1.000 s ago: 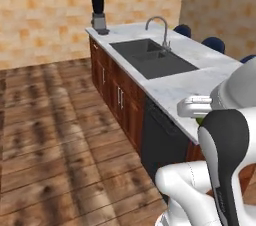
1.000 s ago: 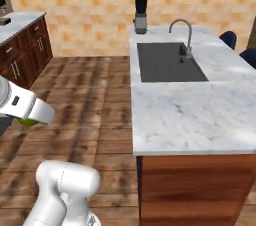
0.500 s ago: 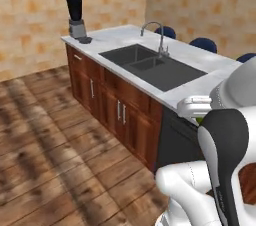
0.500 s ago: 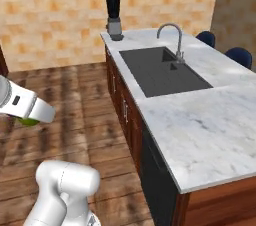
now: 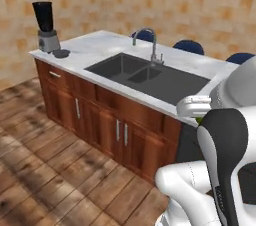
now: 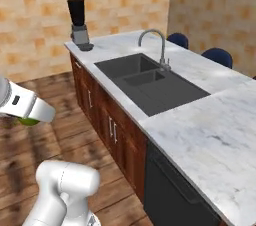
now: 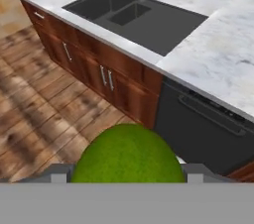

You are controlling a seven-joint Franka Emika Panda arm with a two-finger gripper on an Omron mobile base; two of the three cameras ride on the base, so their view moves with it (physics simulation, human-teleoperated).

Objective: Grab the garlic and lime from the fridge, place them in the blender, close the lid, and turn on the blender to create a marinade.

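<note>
My gripper point(image 7: 128, 174) is shut on the lime point(image 7: 128, 156), a round yellow-green fruit low in the hand view. In the right base view the gripper point(image 6: 31, 116) hangs over the floor at the left, with a sliver of the lime point(image 6: 27, 121) under it. The blender point(image 5: 45, 27) stands at the counter's far left end, its black jar open on top. The lid point(image 5: 61, 53) lies flat beside its base. In the right base view the blender point(image 6: 78, 24) and the lid point(image 6: 86, 47) sit at the far end. The garlic and the fridge are out of view.
A long marble counter point(image 5: 100, 47) on wooden cabinets point(image 5: 92, 115) carries a dark double sink point(image 5: 150, 75) with a tall faucet point(image 5: 151, 45). A black dishwasher front point(image 7: 208, 129) lies close ahead. Blue chairs point(image 5: 187, 46) stand behind the counter. Wooden floor point(image 5: 45, 170) spreads to the left.
The whole scene has shifted as the base moved: the counter now runs across the view and the blender sits farther left. The lime stays in my shut gripper.
</note>
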